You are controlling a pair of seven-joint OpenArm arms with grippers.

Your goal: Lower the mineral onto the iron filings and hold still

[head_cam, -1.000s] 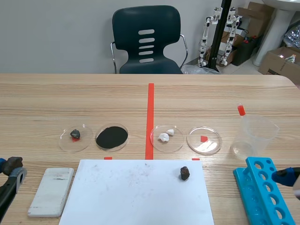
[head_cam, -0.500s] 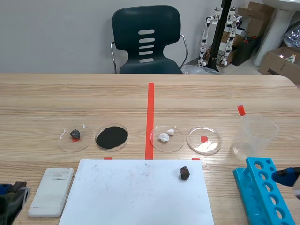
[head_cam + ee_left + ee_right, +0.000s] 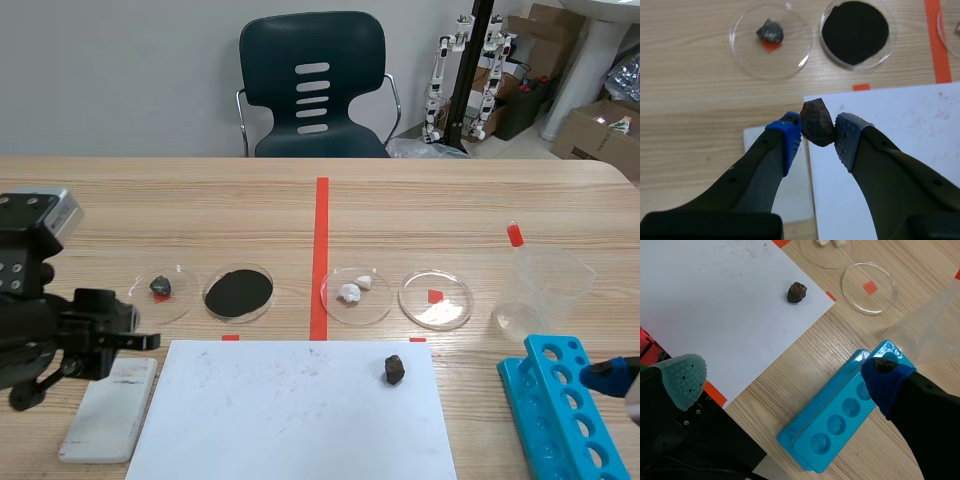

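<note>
My left gripper [image 3: 817, 136] is shut on a dark brown mineral [image 3: 817, 123], held above the corner of the white paper [image 3: 900, 130] and a white slab [image 3: 774, 172]. Ahead of it lies the dish of black iron filings [image 3: 855, 31], with a dish holding a grey mineral [image 3: 770, 30] beside that. In the scene view the left arm [image 3: 70, 325] stands raised over the table's left, short of the filings dish [image 3: 238, 292]. My right gripper [image 3: 785, 380] is open over the blue tube rack [image 3: 840, 415], holding nothing.
A second dark mineral [image 3: 394, 370] lies on the paper [image 3: 290, 420]. Right of the red tape are a dish with white pieces [image 3: 355, 293], an empty dish [image 3: 435, 298] and a clear beaker [image 3: 545, 290]. The tube rack [image 3: 560, 405] sits at the front right.
The left arm has come down from over the front-left corner and now stands over the white slab, closer to the dishes. The right arm and the table's objects have not moved.
</note>
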